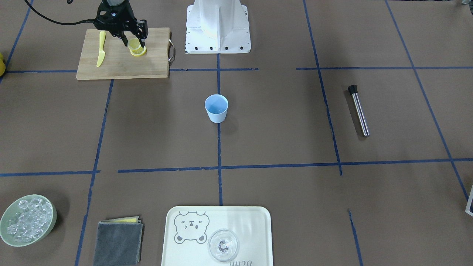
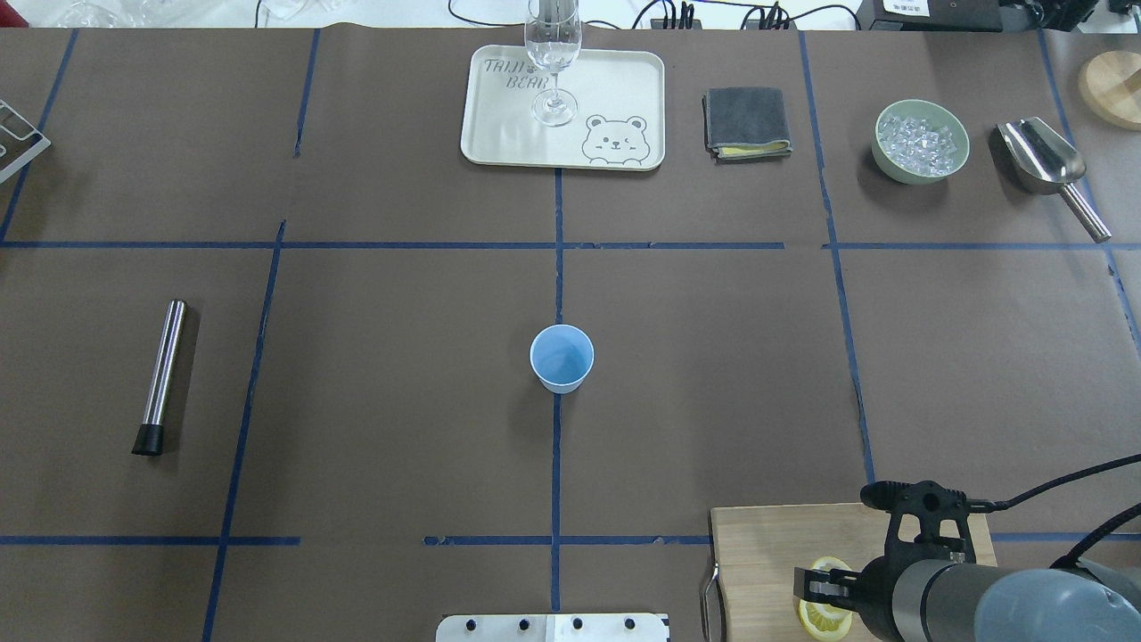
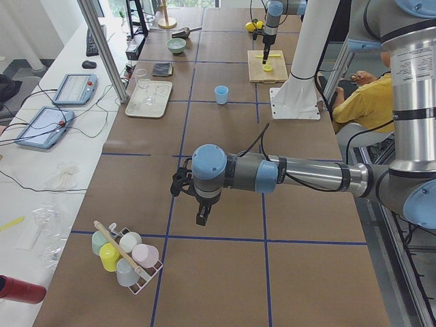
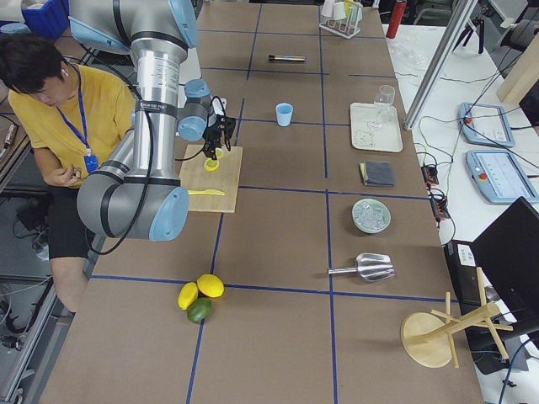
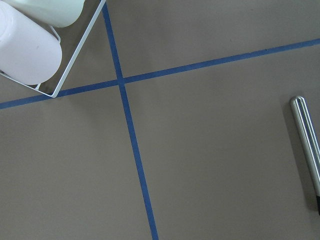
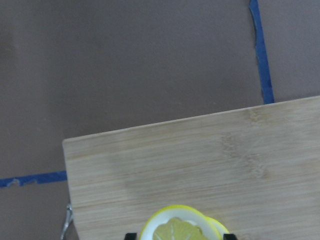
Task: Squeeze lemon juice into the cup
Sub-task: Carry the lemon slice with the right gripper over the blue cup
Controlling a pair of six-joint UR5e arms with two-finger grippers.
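Note:
A yellow lemon (image 1: 134,44) slice stands tilted just above the wooden cutting board (image 1: 122,66), with my right gripper (image 1: 133,40) shut on its rim. In the right wrist view the lemon (image 6: 182,231) shows its pale spoked face low between the two fingertips. A second slice (image 1: 139,52) lies flat on the board beneath it. The light-blue cup (image 1: 216,108) stands upright and alone at the table's middle (image 2: 562,357), far from that gripper. My left gripper (image 3: 203,216) hovers over bare table at the other end; it is wide open.
A yellow plastic knife (image 1: 101,48) lies on the board. A steel muddler (image 2: 162,374) lies at the left. Far side: tray (image 2: 499,134) with a clear glass (image 2: 553,53), grey cloth (image 2: 747,123), ice bowl (image 2: 884,159), scoop (image 2: 1043,160). A cup rack (image 5: 30,45) sits near the left arm.

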